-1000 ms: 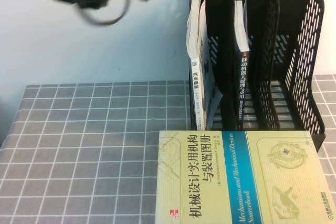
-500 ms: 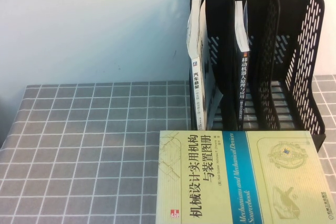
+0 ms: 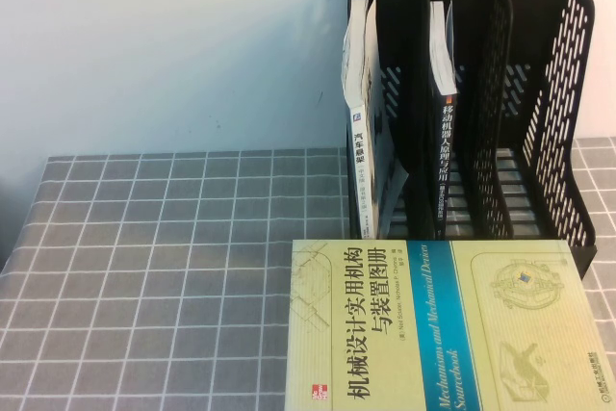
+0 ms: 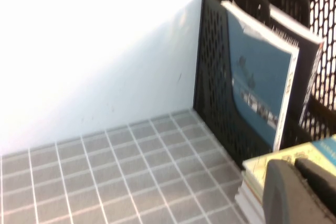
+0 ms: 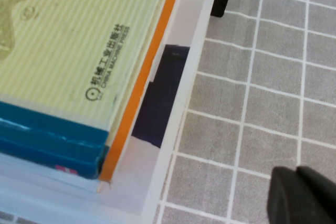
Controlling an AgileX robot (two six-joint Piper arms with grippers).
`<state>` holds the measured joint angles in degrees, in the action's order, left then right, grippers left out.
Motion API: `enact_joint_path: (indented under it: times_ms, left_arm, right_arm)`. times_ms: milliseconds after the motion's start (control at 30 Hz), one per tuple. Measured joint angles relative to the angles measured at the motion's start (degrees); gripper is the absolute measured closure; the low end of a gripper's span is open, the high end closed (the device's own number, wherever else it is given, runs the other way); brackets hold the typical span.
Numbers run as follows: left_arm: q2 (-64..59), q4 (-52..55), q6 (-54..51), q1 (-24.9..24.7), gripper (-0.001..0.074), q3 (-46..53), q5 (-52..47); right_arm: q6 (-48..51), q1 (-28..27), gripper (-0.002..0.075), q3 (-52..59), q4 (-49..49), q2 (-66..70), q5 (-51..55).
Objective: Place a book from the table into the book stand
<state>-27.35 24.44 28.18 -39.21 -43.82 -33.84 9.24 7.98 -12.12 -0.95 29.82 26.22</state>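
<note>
We are seeing the grey grid-covered desk filling the left half of the high view, bare under a pale wall. Neither arm is showing in that view.

In the left wrist view, the left end effector is sitting at the lower right corner of the frame, its dark fingers pressed together with nothing between them, hanging above the edge of a stack of books.

Moving right in the high view, the pale yellow-green book is lying flat at the bottom right, just in front of the book stand at the upper right. A thin white-spined book is leaning in the stand's left slot. The book with the dark spine is standing upright in the middle slot; the right slot is holding nothing.

In the right wrist view, the right end effector is showing at the lower right corner, fingers together and gripping nothing, over the desk beside the stack.
</note>
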Motion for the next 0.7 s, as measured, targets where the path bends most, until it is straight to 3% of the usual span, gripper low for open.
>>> enact_joint_path:
  times_ms: [533,700]
  left_arm:
    - [0.45,-2.05,0.0,0.0,0.0734,6.8,-2.0]
    - [6.51,-6.97,0.18,5.2,0.0734,11.6,-3.0]
  right_arm:
    - [0.0,0.0,0.0729,0.0,-0.19,0.0,0.57]
    - [0.0,0.0,0.0729,0.0,-0.19,0.0,0.72]
